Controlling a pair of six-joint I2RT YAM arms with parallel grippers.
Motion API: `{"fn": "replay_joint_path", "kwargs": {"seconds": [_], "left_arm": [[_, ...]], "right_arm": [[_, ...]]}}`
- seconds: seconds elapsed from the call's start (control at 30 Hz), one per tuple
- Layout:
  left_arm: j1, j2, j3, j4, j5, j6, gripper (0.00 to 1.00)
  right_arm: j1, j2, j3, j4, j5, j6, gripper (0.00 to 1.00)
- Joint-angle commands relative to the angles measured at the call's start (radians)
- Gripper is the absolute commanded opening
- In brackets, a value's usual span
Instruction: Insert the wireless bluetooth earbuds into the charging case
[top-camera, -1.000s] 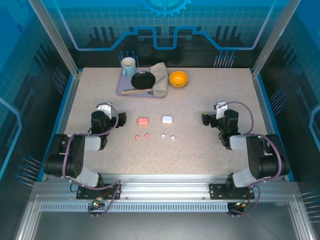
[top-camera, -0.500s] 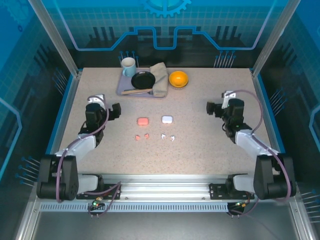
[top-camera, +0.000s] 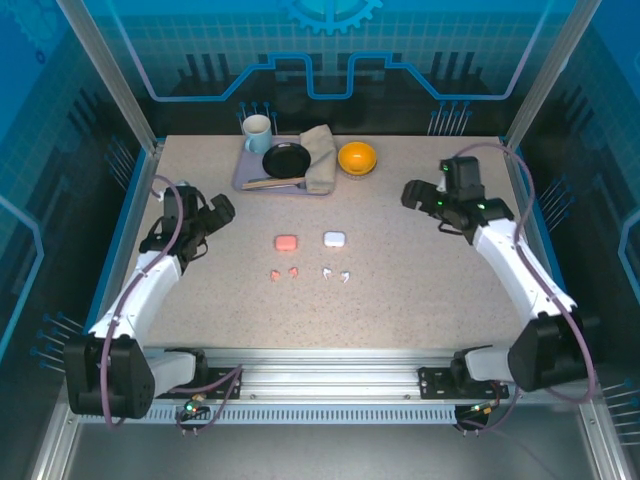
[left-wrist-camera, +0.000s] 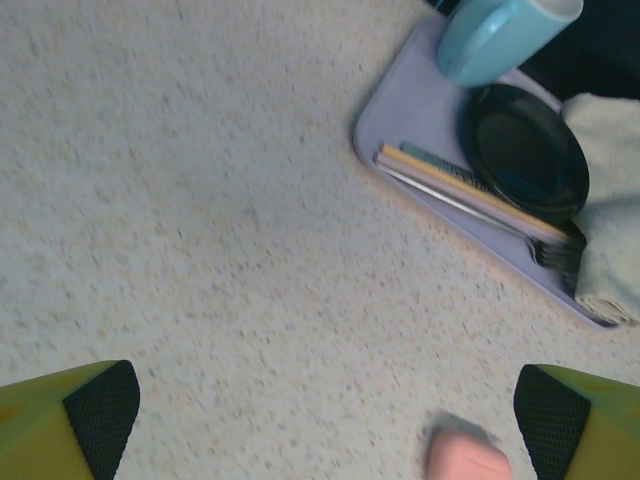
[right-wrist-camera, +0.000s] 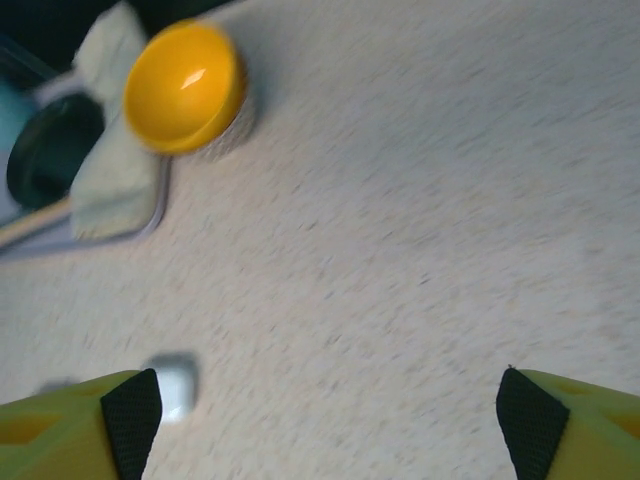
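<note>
Mid-table lie a closed salmon-pink charging case (top-camera: 286, 242) and a closed white charging case (top-camera: 334, 239). Just nearer than them are two pink earbuds (top-camera: 284, 273) and two white earbuds (top-camera: 336, 273), all loose on the table. My left gripper (top-camera: 222, 210) hovers open, left of the pink case (left-wrist-camera: 468, 462). My right gripper (top-camera: 409, 193) hovers open, right of and behind the white case (right-wrist-camera: 175, 388). Both sets of jaws are wide with nothing held between them, seen in the wrist views of the left gripper (left-wrist-camera: 325, 420) and the right gripper (right-wrist-camera: 328, 415).
At the back stands a lilac tray (top-camera: 246, 176) holding a blue mug (top-camera: 257, 131), a black plate (top-camera: 285, 160), utensils (left-wrist-camera: 470, 195) and a folded cloth (top-camera: 321, 155). A yellow bowl (top-camera: 357, 157) sits beside it. Blue side walls border the table.
Both arms have unfolded and reached away from their bases, carrying the grippers toward the back of the table. The cases and earbuds have not moved.
</note>
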Motion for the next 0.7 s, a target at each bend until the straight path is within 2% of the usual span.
{"fn": "replay_joint_path", "kwargs": {"seconds": [0.0, 0.27, 0.43, 0.67], "left_arm": [[-0.037, 0.036, 0.062, -0.16, 0.094, -0.104, 0.99], [-0.085, 0.13, 0.151, -0.204, 0.201, -0.242, 0.99], [-0.1, 0.175, 0.173, -0.18, 0.249, -0.272, 0.99], [-0.106, 0.223, 0.175, -0.134, 0.321, -0.309, 0.99]], "right_arm": [[0.106, 0.124, 0.114, -0.195, -0.055, 0.079, 0.88], [0.31, 0.543, 0.467, -0.401, 0.014, 0.166, 0.85], [0.372, 0.737, 0.652, -0.489, 0.022, 0.205, 0.86], [0.41, 0.901, 0.818, -0.57, 0.049, 0.223, 0.86]]}}
